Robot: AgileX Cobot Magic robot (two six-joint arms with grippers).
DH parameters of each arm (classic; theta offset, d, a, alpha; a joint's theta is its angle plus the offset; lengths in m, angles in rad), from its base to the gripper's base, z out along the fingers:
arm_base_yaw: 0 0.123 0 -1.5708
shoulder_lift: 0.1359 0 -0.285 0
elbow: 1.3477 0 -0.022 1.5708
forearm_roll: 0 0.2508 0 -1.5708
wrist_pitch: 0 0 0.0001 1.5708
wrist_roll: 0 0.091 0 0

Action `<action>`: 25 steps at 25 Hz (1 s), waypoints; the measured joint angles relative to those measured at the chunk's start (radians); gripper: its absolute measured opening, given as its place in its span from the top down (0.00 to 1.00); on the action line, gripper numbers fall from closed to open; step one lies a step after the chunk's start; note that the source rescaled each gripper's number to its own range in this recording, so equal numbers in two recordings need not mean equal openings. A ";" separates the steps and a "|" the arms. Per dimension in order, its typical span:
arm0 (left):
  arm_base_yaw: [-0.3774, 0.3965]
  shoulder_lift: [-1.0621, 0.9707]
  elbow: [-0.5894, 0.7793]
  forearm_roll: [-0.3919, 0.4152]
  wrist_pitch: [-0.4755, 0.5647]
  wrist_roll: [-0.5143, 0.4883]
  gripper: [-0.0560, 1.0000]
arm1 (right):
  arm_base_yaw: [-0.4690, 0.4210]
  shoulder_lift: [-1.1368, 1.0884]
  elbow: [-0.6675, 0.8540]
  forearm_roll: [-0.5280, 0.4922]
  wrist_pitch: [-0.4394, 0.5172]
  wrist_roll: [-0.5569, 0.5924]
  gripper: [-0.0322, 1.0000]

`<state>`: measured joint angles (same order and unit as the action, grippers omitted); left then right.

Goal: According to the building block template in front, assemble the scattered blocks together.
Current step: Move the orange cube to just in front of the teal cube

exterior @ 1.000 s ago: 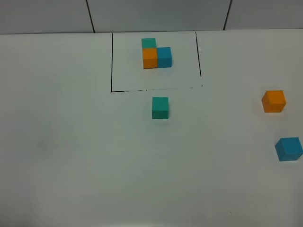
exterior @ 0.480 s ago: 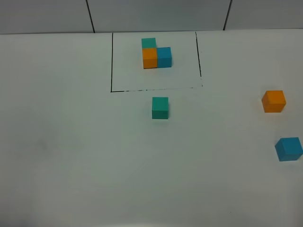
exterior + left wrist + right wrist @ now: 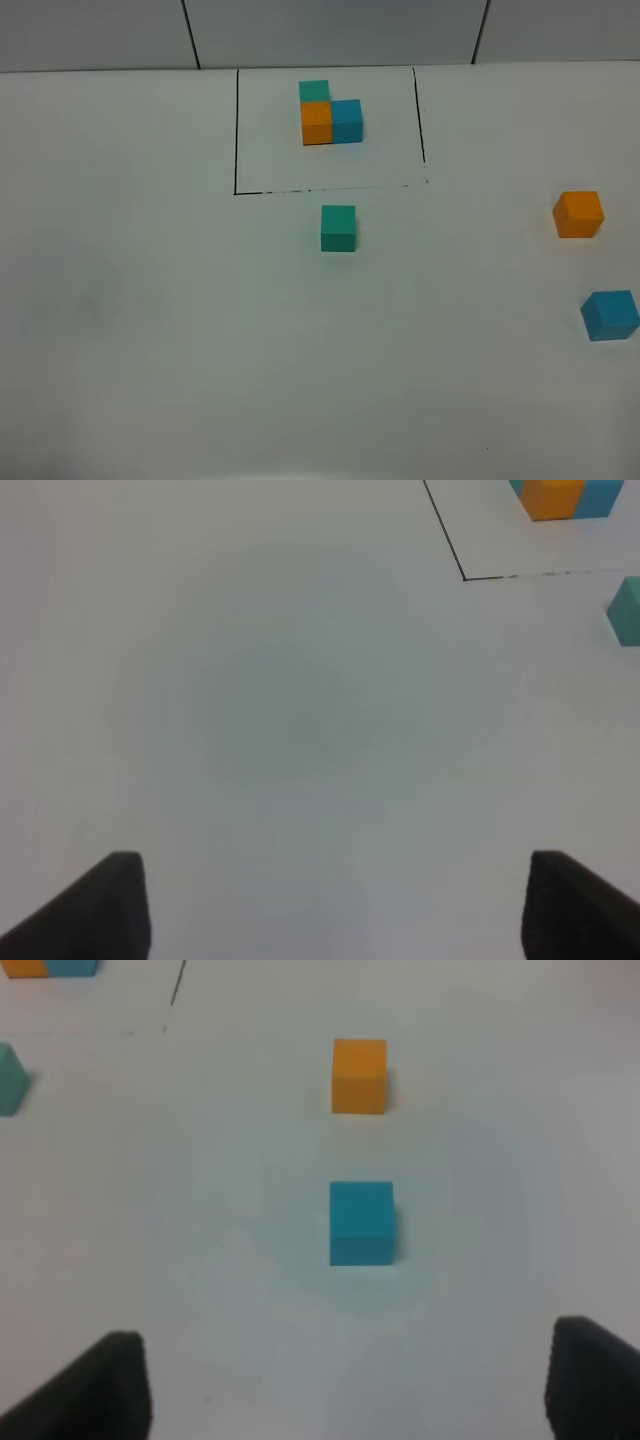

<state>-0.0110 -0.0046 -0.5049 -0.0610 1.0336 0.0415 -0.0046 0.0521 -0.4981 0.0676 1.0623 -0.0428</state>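
The blue cube (image 3: 361, 1222) is what my coming move turns on. It lies straight ahead of my right jaws, centred on the gap between them, with its faces about square to my line of approach. Being a cube, it has no long axis for me to favour. The orange cube (image 3: 359, 1076) sits beyond it on nearly the same line, well apart from it. Both rest on the right of the worktop (image 3: 150, 330), so my right arm is clearly the nearer one for them.

The teal cube (image 3: 338, 228) stands alone in the middle, just outside the near edge of the black outline (image 3: 236, 130). That outline frames the building block template (image 3: 330, 115). From my left wrist the teal cube only shows at the far edge of the view, so my left arm has the longer reach to the blue and orange cubes.

My right jaws are open wide and hold nothing. My left jaws are open at least as wide, also empty, with only bare worktop ahead of them.

Neither arm shows in the high view. I judge both are held back at the near side, wrists raised and tilted down toward the surface. No scattered block touches another yet, so assembly has not begun.
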 joint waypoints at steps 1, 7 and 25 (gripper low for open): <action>0.000 0.000 0.000 0.000 0.000 0.000 0.28 | 0.000 0.000 0.000 0.000 0.000 0.000 0.35; 0.000 0.000 0.000 0.000 0.000 0.000 0.28 | 0.000 0.048 -0.007 0.001 0.001 0.000 0.29; 0.000 0.000 0.000 0.000 0.001 0.000 0.28 | 0.000 1.303 -0.347 -0.001 -0.409 -0.050 0.02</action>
<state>-0.0110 -0.0046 -0.5049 -0.0610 1.0344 0.0417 -0.0046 1.3552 -0.8447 0.0671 0.6533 -0.0927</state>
